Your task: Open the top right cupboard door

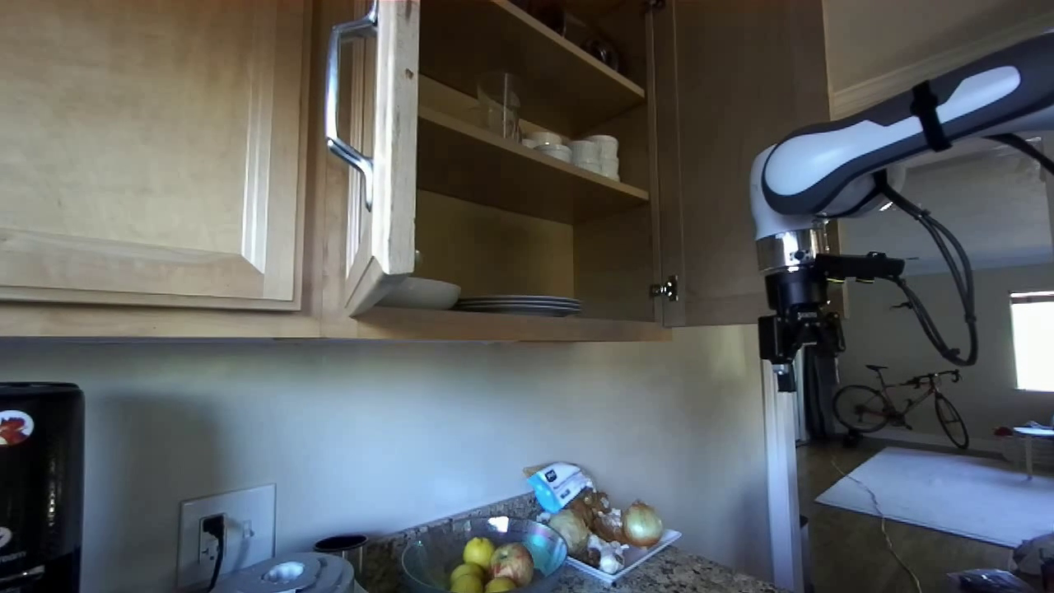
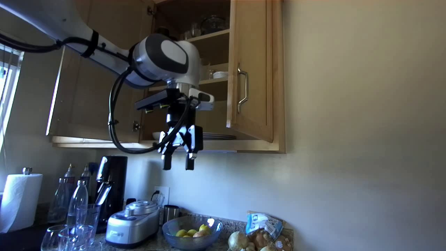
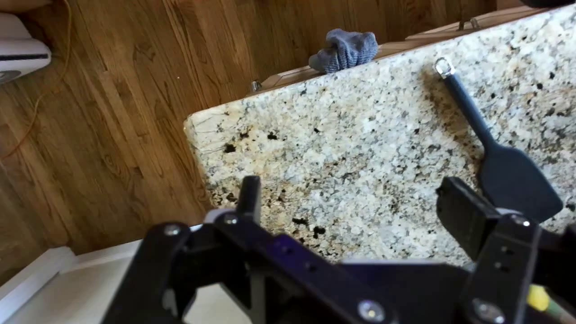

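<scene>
— In an exterior view, the right cupboard door (image 1: 733, 148) stands open, top cut off!
— Far edge?
— Behind the arm (image 1: 856, 156).
— And in an exterior view, the gripper (image 2: 178, 166) holds nothing, fingers (image 2: 190, 164) spread wide.
— Wrist view: a finger hides some of the spatula (image 3: 517, 177).

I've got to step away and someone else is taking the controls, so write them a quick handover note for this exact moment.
The hand is open and empty, pointing down, clear of the top right cupboard door.
That door stands open in both exterior views; the left cupboard door is open too.
Done: the opening, by the look of it.
Remaining: probably nothing more than backing away, if wanted.
</scene>
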`<state>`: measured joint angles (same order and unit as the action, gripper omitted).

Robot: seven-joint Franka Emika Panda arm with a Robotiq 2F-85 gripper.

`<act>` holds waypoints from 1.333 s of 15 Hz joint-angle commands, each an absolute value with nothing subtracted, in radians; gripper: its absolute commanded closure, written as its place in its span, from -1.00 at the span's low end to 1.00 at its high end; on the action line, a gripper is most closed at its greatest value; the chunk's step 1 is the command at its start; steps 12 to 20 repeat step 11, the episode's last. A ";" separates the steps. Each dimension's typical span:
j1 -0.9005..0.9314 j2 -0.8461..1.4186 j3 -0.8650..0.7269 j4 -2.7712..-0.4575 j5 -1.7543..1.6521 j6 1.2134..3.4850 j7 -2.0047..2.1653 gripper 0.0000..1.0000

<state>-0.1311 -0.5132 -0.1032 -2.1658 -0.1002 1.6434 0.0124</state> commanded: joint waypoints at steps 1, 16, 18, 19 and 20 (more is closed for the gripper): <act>-0.070 -0.535 -0.043 -2.219 -0.062 1.626 0.010 -1.00; 0.008 -0.486 0.038 -2.209 -0.039 1.641 0.014 -1.00; 0.008 -0.486 0.038 -2.209 -0.039 1.641 0.014 -1.00; 0.008 -0.486 0.038 -2.209 -0.039 1.641 0.014 -1.00; 0.008 -0.486 0.038 -2.209 -0.039 1.641 0.014 -1.00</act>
